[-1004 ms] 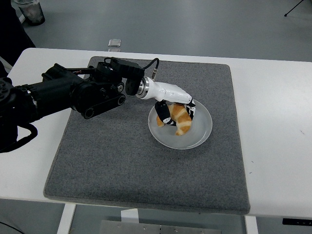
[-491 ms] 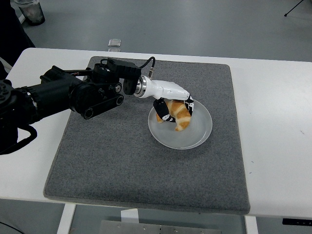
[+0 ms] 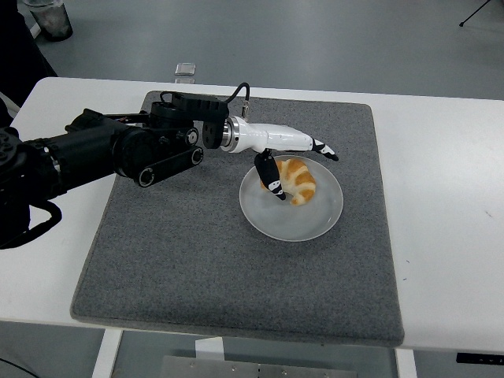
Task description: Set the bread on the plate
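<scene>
A golden croissant (image 3: 298, 180) lies on the translucent white plate (image 3: 315, 220), in its upper half. My left hand (image 3: 293, 161) reaches in from the left over the plate's far-left rim. Its fingers (image 3: 321, 149) are stretched out flat above the bread and its thumb (image 3: 268, 176) hangs down at the bread's left side. The hand holds nothing. The right arm does not show.
The plate sits on a grey mat (image 3: 197, 252) that covers most of the white table (image 3: 441, 205). A small clear object (image 3: 186, 71) lies at the table's far edge. A dark container (image 3: 49, 17) stands on the floor at the top left.
My left hand has opened and let go of the croissant, which now rests on the plate. The fingers have lifted and straightened, and the hand has drawn slightly up and back.
</scene>
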Robot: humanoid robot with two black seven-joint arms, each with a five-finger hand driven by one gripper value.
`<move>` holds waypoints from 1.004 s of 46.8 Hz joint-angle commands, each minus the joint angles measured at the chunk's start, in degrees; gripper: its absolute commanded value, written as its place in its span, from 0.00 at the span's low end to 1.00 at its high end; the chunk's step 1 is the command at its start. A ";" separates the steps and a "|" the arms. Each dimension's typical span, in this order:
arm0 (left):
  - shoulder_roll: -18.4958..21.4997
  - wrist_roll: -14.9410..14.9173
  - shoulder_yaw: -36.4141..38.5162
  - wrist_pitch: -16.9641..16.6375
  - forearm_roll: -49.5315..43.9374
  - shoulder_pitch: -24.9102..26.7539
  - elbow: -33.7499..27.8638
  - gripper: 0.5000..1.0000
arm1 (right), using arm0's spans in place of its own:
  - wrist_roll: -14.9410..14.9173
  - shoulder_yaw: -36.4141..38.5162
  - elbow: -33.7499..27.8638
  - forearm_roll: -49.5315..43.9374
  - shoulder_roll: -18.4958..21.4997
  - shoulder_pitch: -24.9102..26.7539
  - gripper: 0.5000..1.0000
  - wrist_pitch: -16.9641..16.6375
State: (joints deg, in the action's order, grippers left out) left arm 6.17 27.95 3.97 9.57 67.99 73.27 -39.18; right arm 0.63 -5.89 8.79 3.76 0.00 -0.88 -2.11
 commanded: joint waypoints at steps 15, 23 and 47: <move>0.68 -0.09 -13.44 -2.19 -34.39 -3.83 4.63 0.98 | -0.01 0.00 0.00 0.01 0.00 0.00 0.90 0.00; 0.77 -0.17 -18.99 -2.19 -52.94 -7.61 10.70 0.98 | -0.01 0.00 0.00 -0.07 0.00 0.00 0.90 0.00; 0.95 -1.58 -29.09 -2.72 -83.10 -17.45 15.63 0.98 | -0.01 0.00 0.00 0.01 0.00 0.00 0.90 0.00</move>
State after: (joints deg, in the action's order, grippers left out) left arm 7.38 26.49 -22.42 7.27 -14.98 57.32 -23.36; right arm 0.62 -5.89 8.79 3.72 0.00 -0.88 -2.12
